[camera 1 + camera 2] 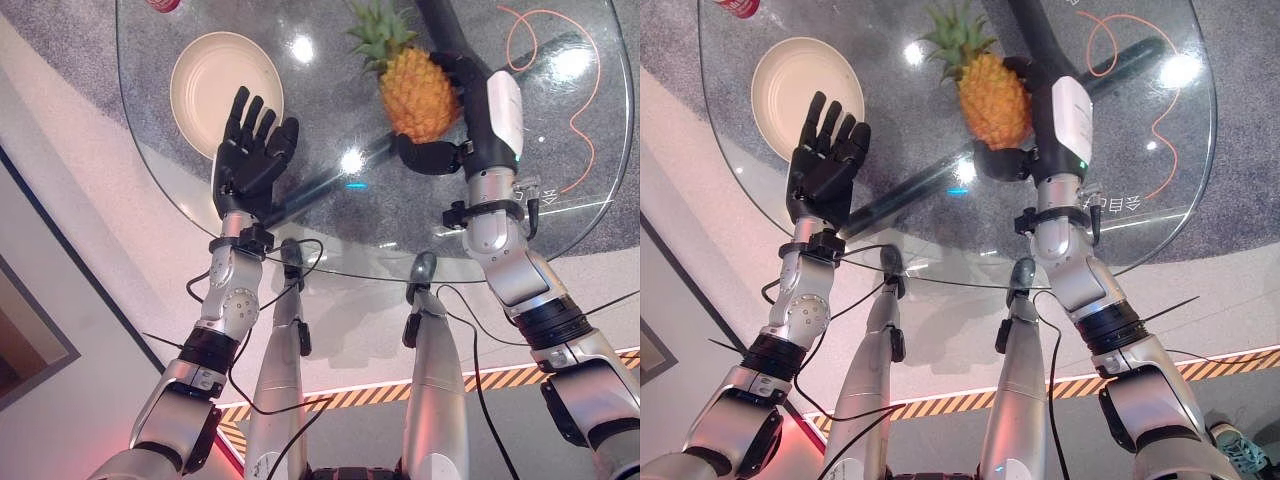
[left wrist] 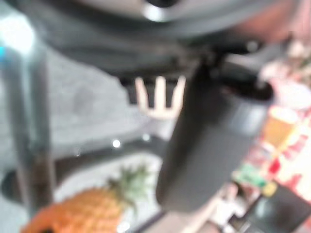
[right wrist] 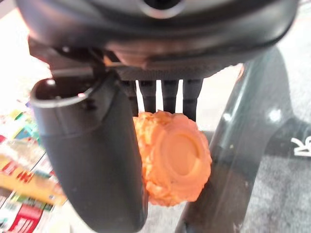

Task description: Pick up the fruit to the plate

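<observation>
The knobbly orange plastic pineapple with a spiky green crown [image 1: 415, 92] sits in the dark right hand [image 1: 455, 120], fingers and thumb curled round its body above the round clear glass table [image 1: 580, 200]. The round cream plate [image 1: 205, 75] lies well to its left (bare and smooth). The dark left hand [image 1: 250, 150] hovers beside the plate, fingers straight and spread, covering part of the plate's rim.
</observation>
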You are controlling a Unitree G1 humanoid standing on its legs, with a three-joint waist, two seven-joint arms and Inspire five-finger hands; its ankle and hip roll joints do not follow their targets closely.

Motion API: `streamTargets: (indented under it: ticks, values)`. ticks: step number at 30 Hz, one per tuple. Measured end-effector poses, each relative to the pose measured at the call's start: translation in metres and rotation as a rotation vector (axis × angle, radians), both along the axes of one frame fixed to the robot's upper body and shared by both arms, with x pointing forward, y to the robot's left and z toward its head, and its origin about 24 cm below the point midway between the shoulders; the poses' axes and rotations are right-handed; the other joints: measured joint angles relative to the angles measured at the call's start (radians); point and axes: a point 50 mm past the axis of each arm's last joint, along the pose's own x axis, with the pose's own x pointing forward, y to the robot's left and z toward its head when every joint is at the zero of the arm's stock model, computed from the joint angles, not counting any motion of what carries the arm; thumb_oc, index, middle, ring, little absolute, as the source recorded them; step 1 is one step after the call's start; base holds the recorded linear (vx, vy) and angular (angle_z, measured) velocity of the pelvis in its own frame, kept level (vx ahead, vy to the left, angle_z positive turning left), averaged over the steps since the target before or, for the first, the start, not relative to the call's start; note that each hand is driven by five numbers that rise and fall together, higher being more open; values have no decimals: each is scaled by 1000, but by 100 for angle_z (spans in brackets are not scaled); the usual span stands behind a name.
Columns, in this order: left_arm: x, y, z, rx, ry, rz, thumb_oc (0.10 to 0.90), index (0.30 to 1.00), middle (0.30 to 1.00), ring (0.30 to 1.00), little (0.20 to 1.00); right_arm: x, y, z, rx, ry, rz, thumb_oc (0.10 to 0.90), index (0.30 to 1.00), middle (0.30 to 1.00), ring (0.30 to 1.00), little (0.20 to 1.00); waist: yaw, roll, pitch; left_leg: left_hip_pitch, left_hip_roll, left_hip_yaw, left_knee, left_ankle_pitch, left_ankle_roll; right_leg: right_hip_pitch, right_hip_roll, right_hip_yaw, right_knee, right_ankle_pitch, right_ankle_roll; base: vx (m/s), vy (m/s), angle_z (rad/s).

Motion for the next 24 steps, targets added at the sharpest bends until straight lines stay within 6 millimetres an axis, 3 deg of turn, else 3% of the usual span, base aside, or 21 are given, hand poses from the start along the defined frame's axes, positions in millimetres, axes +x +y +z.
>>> streamTargets:
  ticks: [14,24]
  values:
    - [1,-15,2,-111,-6,-92,800,900,900,900,900,-1,33,-7,-83,71,142,100,300,300,300,200,2,0,0,0,-2,0,0,0,0,0,-2,0,0,0,0,0,0,0]
    - [0,-20,2,-116,-8,-117,800,900,900,900,900,-3,38,-7,-131,77,156,100,300,300,300,200,4,0,0,0,-5,0,0,0,0,-1,-5,0,2,-1,2,0,0,0]
